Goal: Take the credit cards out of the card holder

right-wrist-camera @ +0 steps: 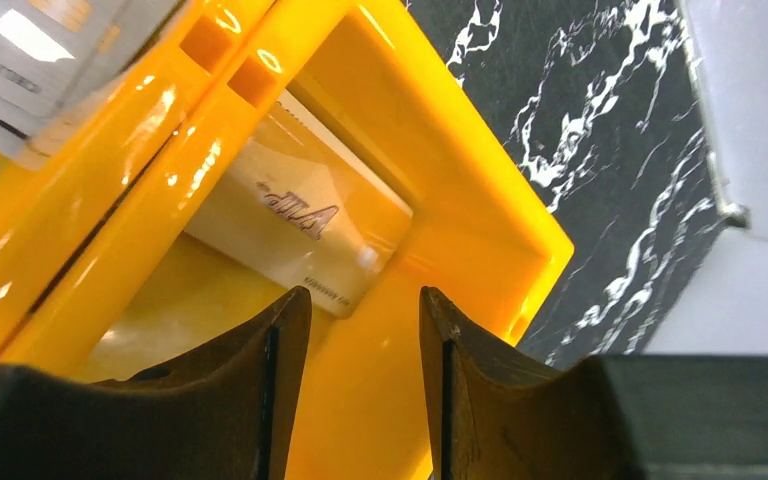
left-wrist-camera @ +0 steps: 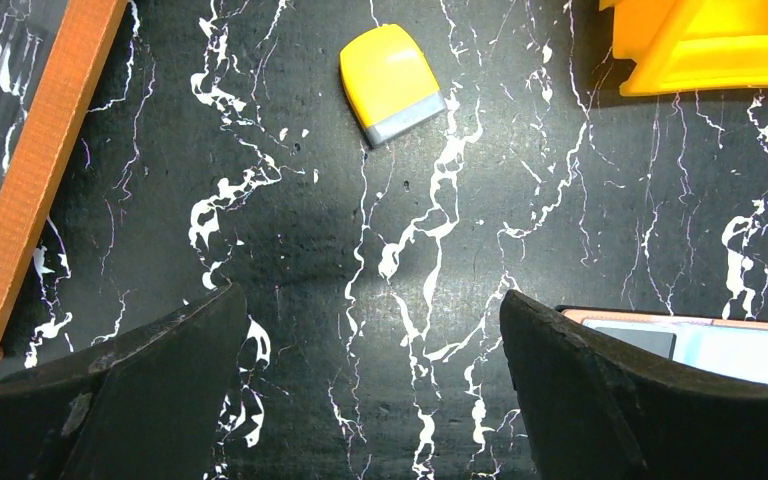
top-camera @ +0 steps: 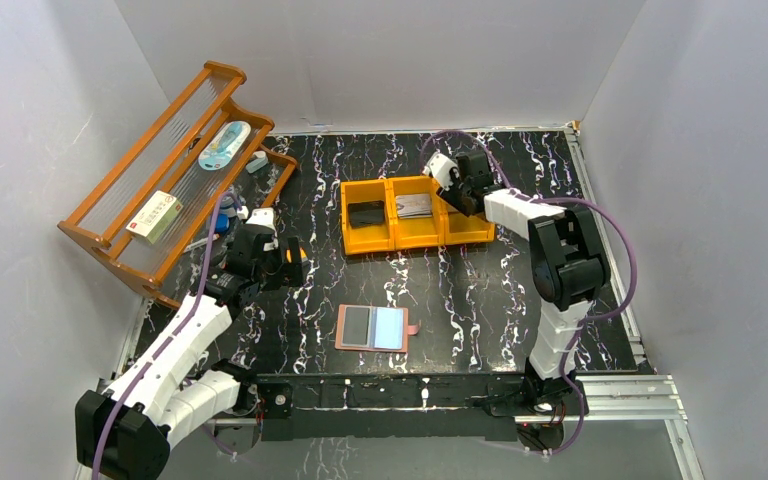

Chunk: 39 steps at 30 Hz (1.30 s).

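— Start at the left. What's there?

— A wooden rack (top-camera: 150, 200) at the far left. Next to it the left gripper (top-camera: 282, 265) hangs over bare tabletop (top-camera: 480, 300), jaws spread wide and holding nothing. Its wrist view shows a yellow block (left-wrist-camera: 392, 83) lying ahead of it, well apart.

— And the card holder?

— The card holder (top-camera: 373, 328) lies open and flat near the front edge, to the right of the left gripper and closer to the arm bases. Its long axis runs left to right. In the wrist view its corner shows just beside that gripper's right finger (left-wrist-camera: 600, 400). A dark card (top-camera: 357, 322) sits in its left half, not yet out as far as I can judge. The right half shows only pale blue lining (top-camera: 390, 328).

— Further right?

— The orange tray (top-camera: 415, 240), beyond the holder. It has a black card (top-camera: 367, 213) in the left compartment, grey cards (top-camera: 415, 206) in the middle one and a tan card (right-wrist-camera: 300, 215) in the right one.

— The other arm?

— The right gripper (top-camera: 457, 180) is down over that right compartment. Its jaws stand at a narrow gap with nothing between them, and the tan card lies loose just past the tips.

— So which arm takes the last card?

— The left, I'd say. It is nearer, and nothing lies between it and the holder. The right would first have to lift clear of the tray wall and come back across.
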Each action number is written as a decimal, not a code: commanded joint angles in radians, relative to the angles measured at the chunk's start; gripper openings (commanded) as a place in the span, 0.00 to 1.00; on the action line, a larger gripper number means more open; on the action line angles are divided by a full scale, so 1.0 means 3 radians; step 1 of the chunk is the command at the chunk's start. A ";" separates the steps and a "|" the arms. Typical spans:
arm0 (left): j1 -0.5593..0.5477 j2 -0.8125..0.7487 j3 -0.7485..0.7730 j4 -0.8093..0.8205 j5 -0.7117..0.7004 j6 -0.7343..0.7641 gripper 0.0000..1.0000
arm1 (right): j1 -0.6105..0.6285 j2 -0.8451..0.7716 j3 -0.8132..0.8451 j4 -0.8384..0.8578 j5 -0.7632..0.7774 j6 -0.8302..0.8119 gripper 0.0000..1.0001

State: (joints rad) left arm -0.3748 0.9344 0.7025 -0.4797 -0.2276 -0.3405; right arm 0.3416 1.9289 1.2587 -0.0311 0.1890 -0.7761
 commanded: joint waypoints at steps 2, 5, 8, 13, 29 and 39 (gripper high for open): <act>0.0012 -0.0032 0.0135 -0.0041 0.0017 0.0018 0.98 | 0.0013 -0.0578 0.0106 -0.0047 -0.0282 0.1266 0.55; 0.0011 -0.0047 0.0141 -0.0042 0.0035 0.0019 0.98 | 0.0011 -0.0875 -0.0014 -0.0115 -0.0424 0.2055 0.60; 0.0009 -0.0077 0.0142 -0.0038 0.0058 0.0021 0.98 | 0.0011 -0.1137 -0.0118 -0.0323 -0.0530 0.2750 0.62; 0.0011 -0.0116 0.0123 0.0008 0.0261 0.0065 0.98 | -0.0080 -0.1589 -0.0569 -0.0665 -0.0553 0.4366 0.79; 0.0012 -0.0252 0.0139 -0.0059 -0.0033 -0.0023 0.98 | 0.1830 -0.1858 -0.0740 -0.1632 0.0560 0.5862 0.70; 0.0012 -0.0346 0.0164 -0.0141 -0.0258 -0.0132 0.98 | 0.2542 -0.1179 -0.0500 -0.1264 0.0463 0.6094 0.66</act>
State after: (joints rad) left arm -0.3748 0.8463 0.7193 -0.5030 -0.2783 -0.3714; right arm 1.0801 1.5414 1.0744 -0.4698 0.3363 1.0073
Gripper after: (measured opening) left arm 0.983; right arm 0.676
